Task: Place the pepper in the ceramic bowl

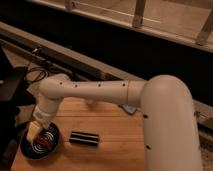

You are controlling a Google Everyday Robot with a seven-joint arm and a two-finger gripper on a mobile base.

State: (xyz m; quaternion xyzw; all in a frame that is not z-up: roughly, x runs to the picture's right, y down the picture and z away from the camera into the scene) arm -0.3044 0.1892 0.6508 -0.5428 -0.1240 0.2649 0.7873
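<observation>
A dark ceramic bowl sits on the wooden table at the front left. A small red thing, which looks like the pepper, lies inside the bowl. My gripper hangs at the end of the white arm, right over the bowl's left part. The gripper covers part of the bowl's inside.
A black oblong object lies on the wooden table just right of the bowl. A small blue thing shows at the table's back, behind the arm. Dark equipment and cables stand to the left. A rail runs behind.
</observation>
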